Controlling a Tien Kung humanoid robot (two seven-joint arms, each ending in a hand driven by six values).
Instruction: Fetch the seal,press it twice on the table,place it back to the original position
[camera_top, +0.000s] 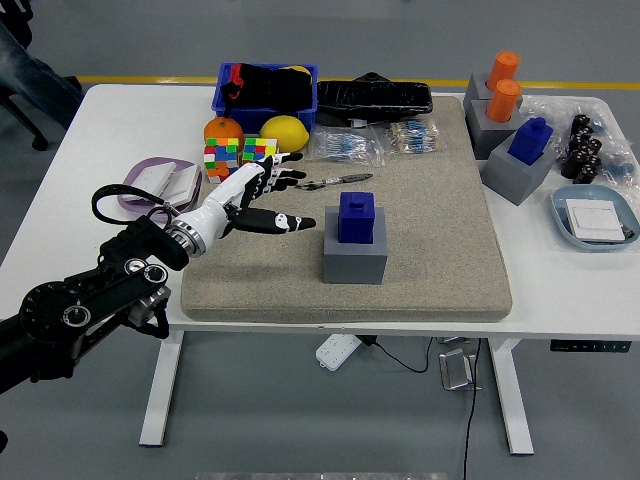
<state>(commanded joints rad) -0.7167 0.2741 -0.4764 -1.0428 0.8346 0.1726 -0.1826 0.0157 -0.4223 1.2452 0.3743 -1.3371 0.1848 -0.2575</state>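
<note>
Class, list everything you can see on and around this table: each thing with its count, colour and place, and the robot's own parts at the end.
mat: 1, beige, table centre
seal: 1, blue, on grey block, mat centre
cubes: 2, multicoloured, mat's left rear
lemon: 1, yellow, behind cubes
orange: 1, left of lemon
bin: 1, blue, rear left
black tray: 1, rear centre
pen: 1, dark, behind seal
orange seals: 2, on grey blocks, rear right
blue seal: 1, on grey block, right
plate: 1, pale blue, right edge
purple dish: 1, left
table: 1, white
left hand: 1, white and black, open, left of seal
</note>
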